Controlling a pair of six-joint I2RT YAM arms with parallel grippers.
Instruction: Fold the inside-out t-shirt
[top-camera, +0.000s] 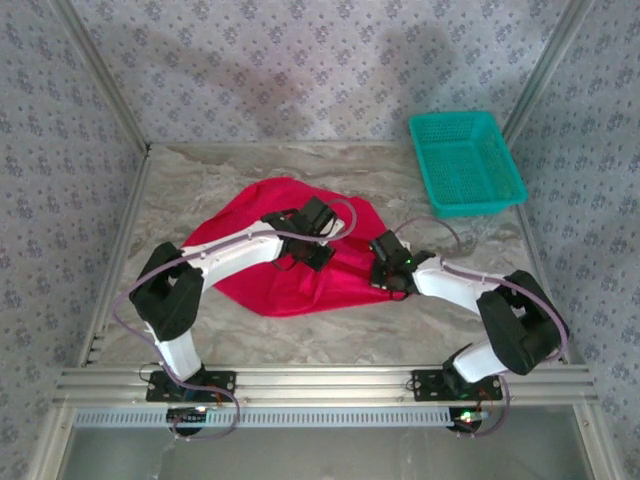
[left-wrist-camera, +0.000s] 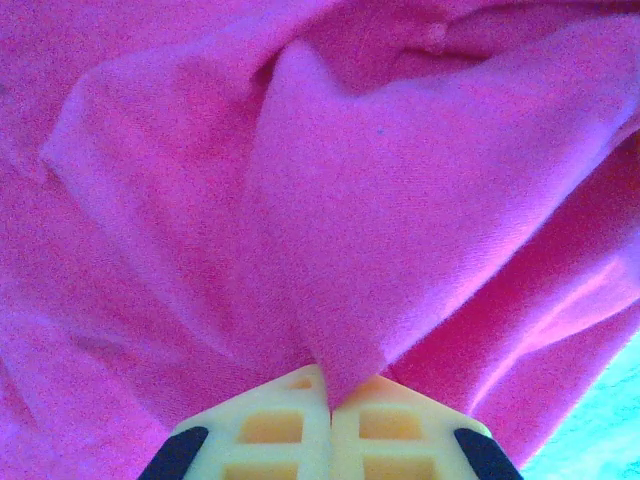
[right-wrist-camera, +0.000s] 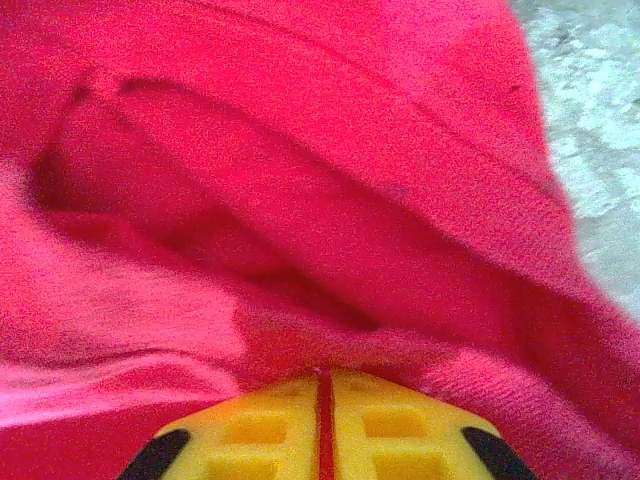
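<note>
Grey marbled table (top-camera: 200, 335), crumpled bright red t-shirt (top-camera: 295, 290) spread at its centre, teal mesh basket (top-camera: 466, 165) at the far right corner

The t-shirt (top-camera: 330, 285) lies centrally on the table (top-camera: 200, 325) — basket (top-camera: 465, 165) near, behind it to the right.

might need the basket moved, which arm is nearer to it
Right. The right arm is opening its gripper at the shirt's right edge, just near-left of the basket. The left arm pinches the shirt's middle, further left.

Matt cloth t-shirt (top-camera: 300, 290), marbled stone-look table (top-camera: 330, 330), plastic basket (top-camera: 480, 208).
</note>
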